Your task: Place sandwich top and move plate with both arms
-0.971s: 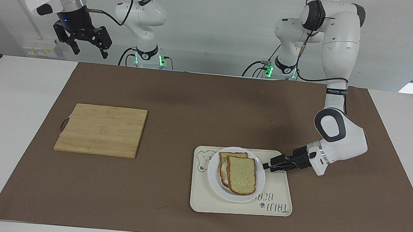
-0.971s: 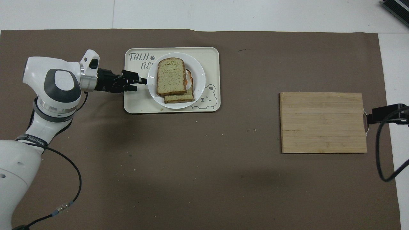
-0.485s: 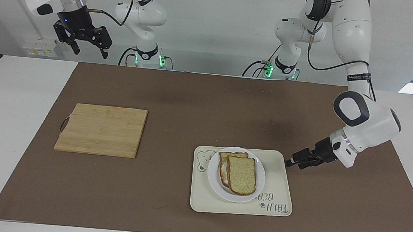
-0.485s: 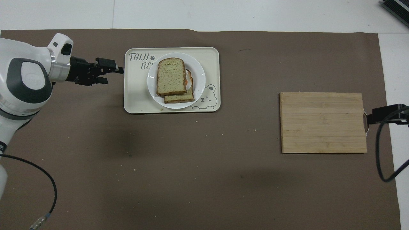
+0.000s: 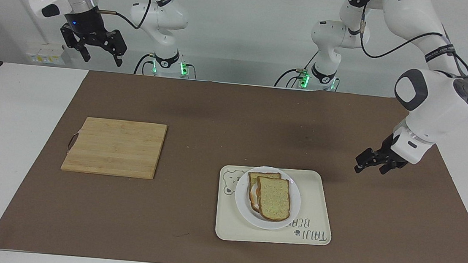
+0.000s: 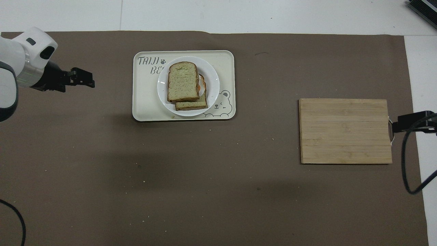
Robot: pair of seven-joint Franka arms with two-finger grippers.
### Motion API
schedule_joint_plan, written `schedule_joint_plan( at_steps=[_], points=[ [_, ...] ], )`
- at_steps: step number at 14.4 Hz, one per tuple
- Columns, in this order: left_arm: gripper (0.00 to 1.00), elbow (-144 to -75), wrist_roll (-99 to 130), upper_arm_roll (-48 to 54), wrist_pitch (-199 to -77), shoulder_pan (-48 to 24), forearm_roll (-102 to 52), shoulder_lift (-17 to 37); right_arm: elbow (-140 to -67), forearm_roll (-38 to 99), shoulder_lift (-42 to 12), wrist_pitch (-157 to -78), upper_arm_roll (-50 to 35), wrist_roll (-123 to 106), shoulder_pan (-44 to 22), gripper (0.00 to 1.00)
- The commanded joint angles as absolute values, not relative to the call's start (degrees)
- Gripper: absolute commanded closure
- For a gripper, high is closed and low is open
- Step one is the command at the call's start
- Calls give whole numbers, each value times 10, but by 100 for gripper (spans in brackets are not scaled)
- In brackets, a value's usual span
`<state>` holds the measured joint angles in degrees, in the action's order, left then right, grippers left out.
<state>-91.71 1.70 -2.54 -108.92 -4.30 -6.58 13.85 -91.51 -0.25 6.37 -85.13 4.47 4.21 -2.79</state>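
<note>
Top slice is on, plate not moved yet

My left gripper [image 5: 370,162] hangs over bare mat [image 5: 218,113] toward my left arm's end of the table, well apart from the tray [image 5: 316,206], holding nothing; its fingers are spread wide. My right gripper [image 5: 93,49] waits high up near its base with fingers spread and empty, roughly over the table edge by the board [image 5: 116,147]. The top [image 5: 274,198] lies on the egg slice [image 5: 263,177], skewed so the lower crust peeks out, both on the plate [image 5: 244,204], which sits in the tray. I'd guess both arms stand clear because the plate carry needs a grip from each side.
</note>
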Motion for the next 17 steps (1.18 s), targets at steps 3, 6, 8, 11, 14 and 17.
schedule_joint_plan(
  at_steps=[3, 6, 8, 11, 14, 17],
  points=[
    [0, -907, 19, -30, -977, -44, -11, 67, -917, 11, 69, -856, 40, 31, -18, 0],
    [0, -842, 19, -28, -874, -45, 2, 62, -917, 11, 69, -856, 40, 31, -18, 0],
    [0, -819, 16, -27, -831, -46, 16, 62, -917, 11, 69, -856, 40, 31, -18, 0],
    [0, -832, 12, -28, -838, -45, 5, 44, -917, 11, 69, -856, 41, 30, -18, 0],
    [0, -835, 14, -30, -839, -41, -1, 43, -917, 8, 69, -861, 40, 26, -20, 0],
    [0, -835, 13, -30, -839, -40, -1, 42, -917, -5, 65, -893, 32, 27, -25, 0]
  ],
)
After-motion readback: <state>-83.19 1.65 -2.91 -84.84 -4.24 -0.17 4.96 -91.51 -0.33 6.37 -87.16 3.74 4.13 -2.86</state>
